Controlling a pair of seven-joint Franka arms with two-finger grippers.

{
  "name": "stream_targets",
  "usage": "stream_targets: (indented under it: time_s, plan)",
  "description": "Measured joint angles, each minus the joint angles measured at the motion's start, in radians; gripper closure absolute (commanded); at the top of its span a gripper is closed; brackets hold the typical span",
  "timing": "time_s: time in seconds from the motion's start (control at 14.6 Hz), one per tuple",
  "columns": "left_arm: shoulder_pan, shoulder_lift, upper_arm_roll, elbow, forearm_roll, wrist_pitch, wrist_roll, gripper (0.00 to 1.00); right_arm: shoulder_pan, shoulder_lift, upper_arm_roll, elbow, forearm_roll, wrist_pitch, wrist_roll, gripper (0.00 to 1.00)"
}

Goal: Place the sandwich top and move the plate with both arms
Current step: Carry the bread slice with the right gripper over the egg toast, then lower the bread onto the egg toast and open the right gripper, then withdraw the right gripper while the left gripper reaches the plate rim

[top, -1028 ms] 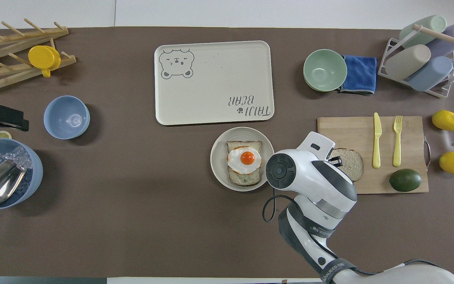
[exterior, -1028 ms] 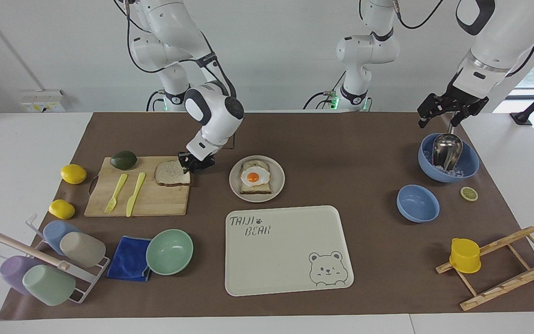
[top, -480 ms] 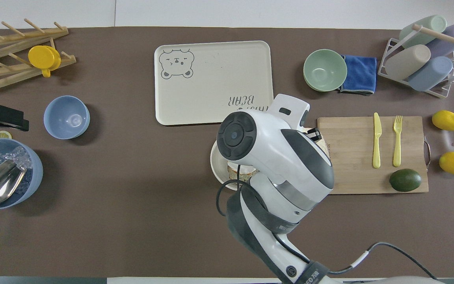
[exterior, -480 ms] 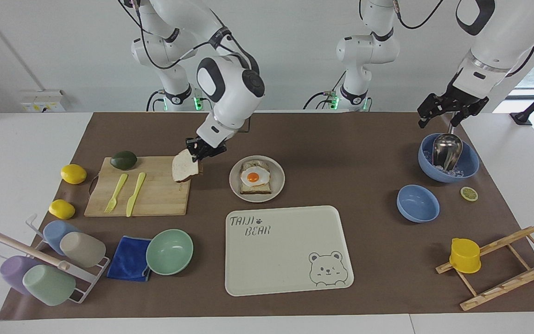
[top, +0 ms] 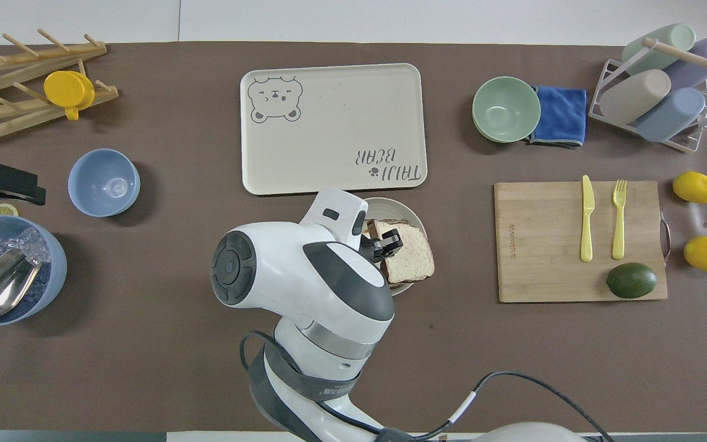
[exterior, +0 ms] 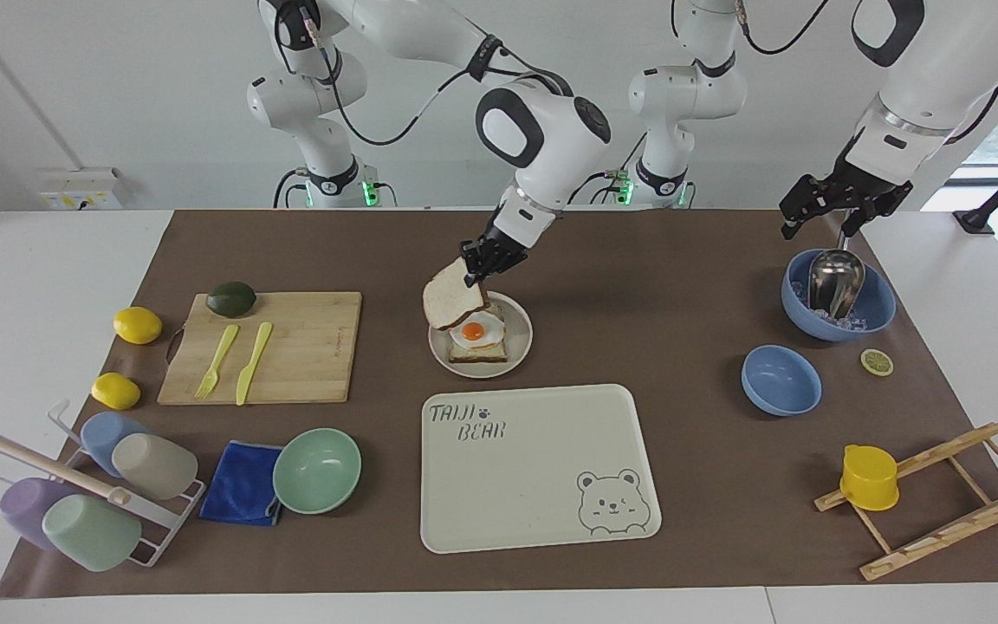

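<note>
With the right gripper (exterior: 475, 269) pinched on the tilted sandwich top (exterior: 451, 302) over the plate's (exterior: 521, 347) 10 o'clock edge, placing is underway: next level it onto the egg slice (exterior: 476, 334), release; left gripper (exterior: 819, 211) waits open.

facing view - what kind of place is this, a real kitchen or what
Likely a robotics lab staged as a kitchen: a tabletop with a cutting board, a cup rack and an egg toast plate, worked by robot arms against bare walls.

"TAIJI BEAR" — on tray (exterior: 542, 511)
</note>
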Motion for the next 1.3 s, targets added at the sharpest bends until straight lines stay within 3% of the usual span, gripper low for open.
stream_targets:
  time_s: [0.48,0.89,1.03,1.3]
  plan:
    - [0.001,0.0,0.001,0.0,0.0,-0.001,0.0,0.0,-0.019,0.06,-0.006,0.005,-0.003,0.071,0.025,1.0]
    - [0.001,0.0,0.001,0.0,0.0,-0.001,0.0,0.0,-0.014,0.054,-0.003,-0.096,-0.001,0.197,0.101,0.99]
    - [0.001,0.0,0.001,0.0,0.0,-0.001,0.0,0.0,-0.015,0.049,-0.003,-0.109,0.009,0.219,0.133,0.68]
    - [0.001,0.0,0.001,-0.001,0.0,-0.001,0.0,0.0,-0.014,0.044,-0.002,-0.121,0.06,0.282,0.155,0.61]
